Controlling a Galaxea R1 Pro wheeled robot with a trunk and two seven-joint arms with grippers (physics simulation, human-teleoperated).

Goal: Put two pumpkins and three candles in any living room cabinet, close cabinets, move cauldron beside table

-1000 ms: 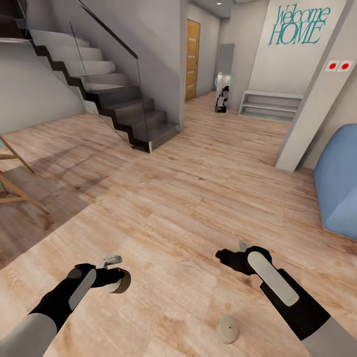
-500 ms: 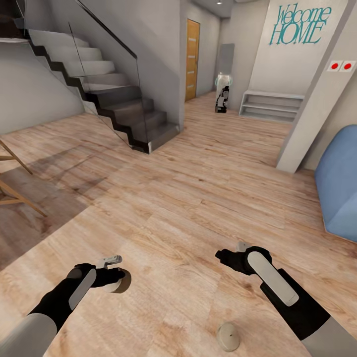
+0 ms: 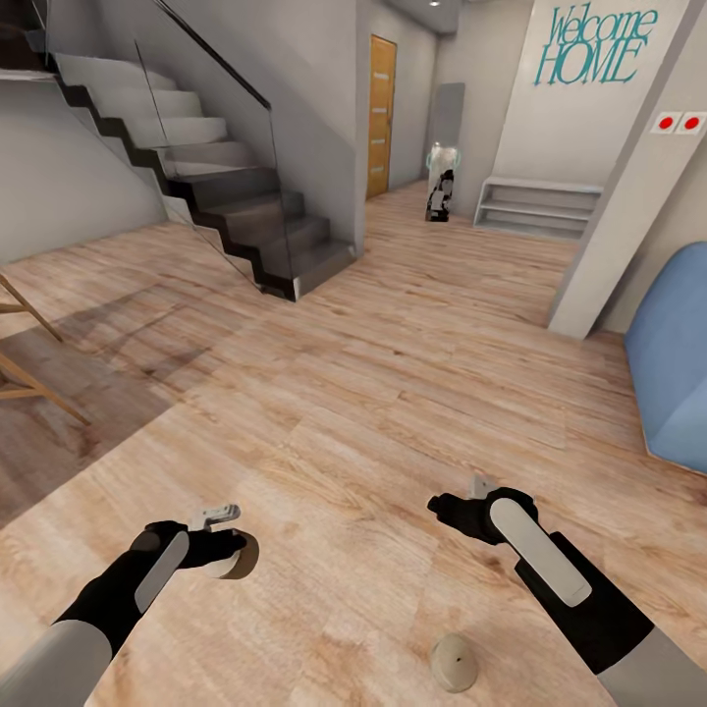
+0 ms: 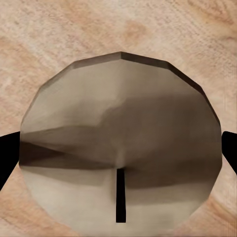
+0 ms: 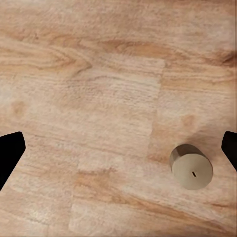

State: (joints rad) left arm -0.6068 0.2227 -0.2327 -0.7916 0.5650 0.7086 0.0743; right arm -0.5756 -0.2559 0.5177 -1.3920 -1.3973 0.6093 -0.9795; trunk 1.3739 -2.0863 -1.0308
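I am in the candle-gathering step, with the robot standing on the open wooden floor (image 3: 373, 393) near the staircase (image 3: 236, 216). My left gripper (image 3: 228, 550) is clamped on one candle (image 4: 118, 153); in the left wrist view its pale round top with the dark wick sits squarely between the two fingers. A second candle (image 3: 454, 661) stands upright on the floor, near and just left of my right forearm. In the right wrist view that same candle (image 5: 191, 167) lies off to one side of the line between the fingers, not under it. My right gripper (image 3: 454, 511) has its jaws wide apart and holds nothing.

As I judge it, the next move is to draw the right arm back toward the robot and lower it over that candle before closing.

No cabinet, pumpkins, cauldron or table show from here, so I cannot judge the route to the drawers. A blue upholstered seat (image 3: 673, 363) is cut off at the right edge, and a wooden frame (image 3: 25, 363) at the left edge.
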